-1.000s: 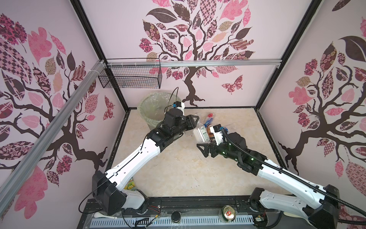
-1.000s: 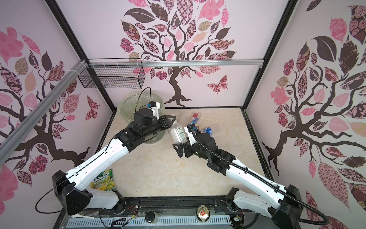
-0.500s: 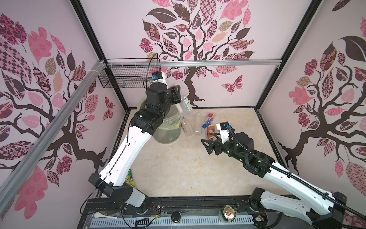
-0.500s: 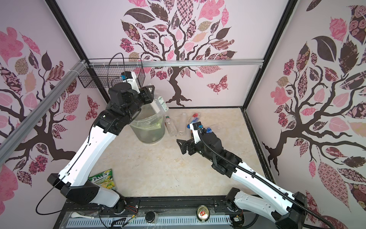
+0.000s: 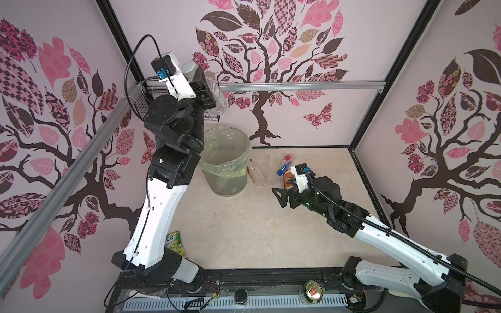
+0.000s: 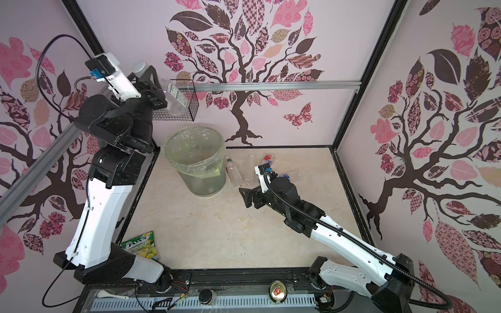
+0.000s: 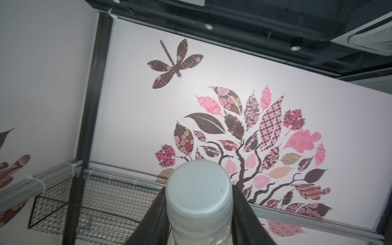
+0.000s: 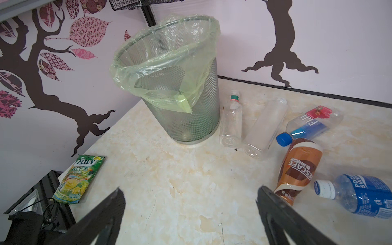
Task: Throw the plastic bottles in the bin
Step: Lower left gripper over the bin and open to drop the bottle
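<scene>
My left gripper [image 5: 201, 81] is raised high beside the bin [image 5: 225, 178] and is shut on a clear plastic bottle [image 5: 215, 93] with a white cap [image 7: 198, 186]. In the left wrist view the black fingers [image 7: 152, 218] press on both sides of the bottle's neck. Well above the table, right of the bin [image 8: 191, 118], my right gripper [image 8: 189, 191] stands open and empty. Several bottles lie before it: a small clear one [image 8: 231, 123], a tall clear one [image 8: 265, 127], a blue-capped one [image 8: 309, 125], a brown coffee one [image 8: 297, 169] by its finger, and a blue-labelled one [image 8: 364, 195].
A black wire basket [image 6: 179, 108] hangs on the back rail just behind the held bottle. A green candy pouch [image 6: 141, 244] lies near the left arm's base. A metal can [image 5: 311, 291] sits on the front frame.
The left arm has swung the clear bottle up and back, to high beside the bin. The right gripper has drawn back slightly, still open.
</scene>
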Controlling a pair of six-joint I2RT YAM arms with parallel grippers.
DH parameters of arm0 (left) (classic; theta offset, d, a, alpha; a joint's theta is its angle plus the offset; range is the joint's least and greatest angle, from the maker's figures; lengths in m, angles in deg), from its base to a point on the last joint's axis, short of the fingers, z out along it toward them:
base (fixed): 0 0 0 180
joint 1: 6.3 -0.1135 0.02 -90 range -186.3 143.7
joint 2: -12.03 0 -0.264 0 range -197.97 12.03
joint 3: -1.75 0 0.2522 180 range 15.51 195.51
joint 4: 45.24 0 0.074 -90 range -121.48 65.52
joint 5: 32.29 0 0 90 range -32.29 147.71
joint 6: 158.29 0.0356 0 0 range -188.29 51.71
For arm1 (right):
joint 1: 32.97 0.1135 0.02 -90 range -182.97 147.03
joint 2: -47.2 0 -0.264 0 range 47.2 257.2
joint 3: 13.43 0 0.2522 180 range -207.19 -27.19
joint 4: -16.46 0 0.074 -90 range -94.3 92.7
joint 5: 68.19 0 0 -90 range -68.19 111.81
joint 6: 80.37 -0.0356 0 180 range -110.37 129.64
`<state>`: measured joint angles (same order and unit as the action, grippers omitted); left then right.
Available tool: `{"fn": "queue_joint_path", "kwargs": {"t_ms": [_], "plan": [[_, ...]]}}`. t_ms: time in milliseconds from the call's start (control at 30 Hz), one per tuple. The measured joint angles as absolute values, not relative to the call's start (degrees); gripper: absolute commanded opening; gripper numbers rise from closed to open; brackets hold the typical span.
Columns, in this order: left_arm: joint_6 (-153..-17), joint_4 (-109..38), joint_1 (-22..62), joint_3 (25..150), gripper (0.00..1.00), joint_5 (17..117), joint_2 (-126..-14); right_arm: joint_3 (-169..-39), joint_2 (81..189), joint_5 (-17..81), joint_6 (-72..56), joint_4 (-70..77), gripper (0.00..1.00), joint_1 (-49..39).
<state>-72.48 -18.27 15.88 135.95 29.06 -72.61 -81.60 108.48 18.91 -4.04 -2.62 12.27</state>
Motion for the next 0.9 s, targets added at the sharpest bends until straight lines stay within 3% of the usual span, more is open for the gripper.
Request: {"fn": "queue_joint_path", "kwargs": {"t_ms": [33,167,267,567,900], "plan": [[-73.88,-18.25,13.93,132.96,0.48,29.44,-72.42,-81.87,109.04,19.09,-4.08,-2.32,1.0,12.29],[-78.23,-17.18,11.29,120.94,0.86,30.59,-73.86,-82.0,110.6,20.18,-4.3,-2.23,0.99,12.27],[-80.37,-12.67,11.38,116.8,0.98,33.09,-77.11,-82.0,110.77,20.53,-4.28,-2.23,1.0,12.22],[-82.9,-8.19,13.45,116.74,0.98,36.52,-72.98,-81.8,110.75,20.95,-5.63,-1.79,1.0,11.7],[-86.79,-6.75,26.39,113.92,0.98,40.1,-70.01,-78.46,109.77,19.09,-10.7,-2.95,0.99,3.87]]}}
